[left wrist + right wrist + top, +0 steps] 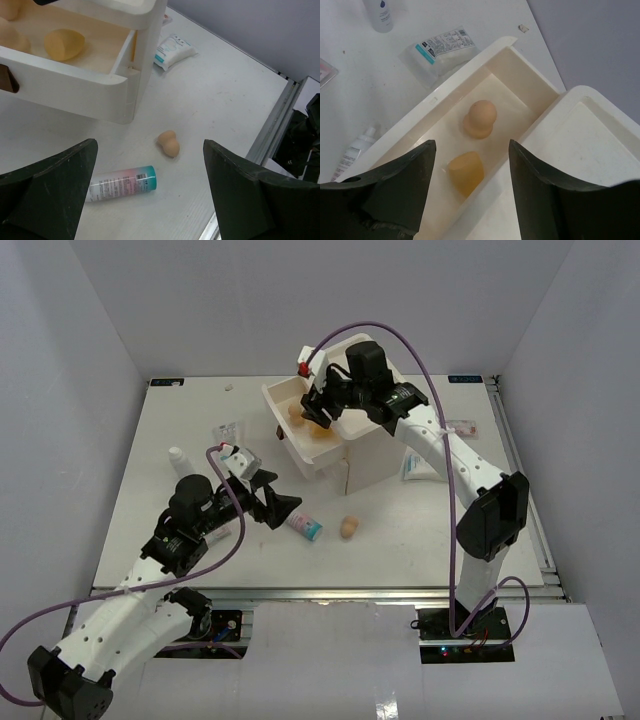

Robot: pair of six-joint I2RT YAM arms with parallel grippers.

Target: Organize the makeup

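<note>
1. The left hand (283, 503) hangs well above the white desk (400, 550). Its dark matte fingers (60, 185) are spread wide and nothing sits between them.
2. Just ahead of it a smooth cylindrical tube (122, 183) lies on its side. It is white fading to pink, with a teal cap.
3. Near the tube but apart from it rests a loose sponge (169, 143), tan and egg-shaped with a pinched waist.
4. The cream box (365, 465) is glossy plastic with rounded corners. Its drawer (435, 100) is pulled out.
5. The right hand (472, 145) hovers over the open drawer with its fingers parted, gripping nothing.
6. On the drawer floor lie a rounded peach sponge (480, 118) and a yellow sponge (466, 172) with one flat-cut face. They are close together.
7. A flat, crinkled sachet (442, 47) with teal print lies on the desk beside the drawer.
8. A small white bottle (180, 460) sits farther left.
</note>
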